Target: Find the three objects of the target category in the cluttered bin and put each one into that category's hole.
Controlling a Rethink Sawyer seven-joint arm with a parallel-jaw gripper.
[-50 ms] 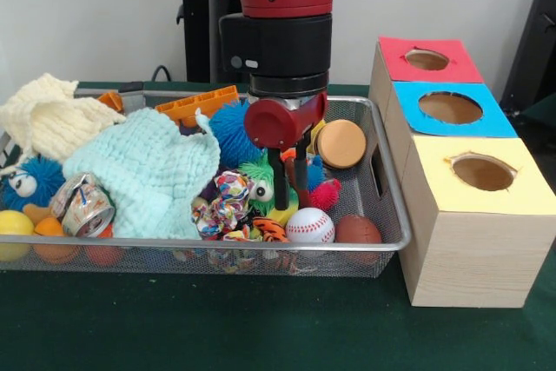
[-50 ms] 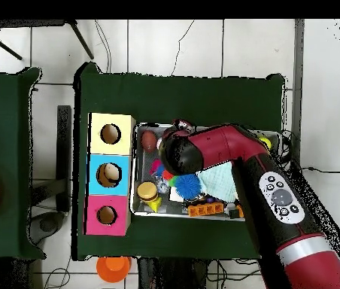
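My gripper [image 1: 291, 187] reaches down into the middle of the wire mesh bin [image 1: 387, 175], right beside a green fuzzy toy with an eye [image 1: 259, 182] and a red spiky ball [image 1: 326, 193]. Its tips are above the clutter. Just in front of it lie a baseball [image 1: 309, 225] and a brown ball [image 1: 358, 230]. A round wooden disc [image 1: 341, 143] leans behind it, next to a blue spiky ball [image 1: 231, 128]. The wooden box to the right has a red hole [image 1: 426, 59], a blue hole [image 1: 449, 108] and a yellow hole [image 1: 482, 171]. In the overhead view the arm's head [image 2: 177, 154] covers the gripper.
A mint knitted cloth [image 1: 143, 171] and a cream knitted cloth [image 1: 48, 119] cover the bin's left half. Around them lie a crushed can [image 1: 84, 206], a coloured rope toy [image 1: 221, 202], an orange plastic piece [image 1: 198, 103], a lemon [image 1: 13, 223] and a blue fuzzy toy [image 1: 30, 182].
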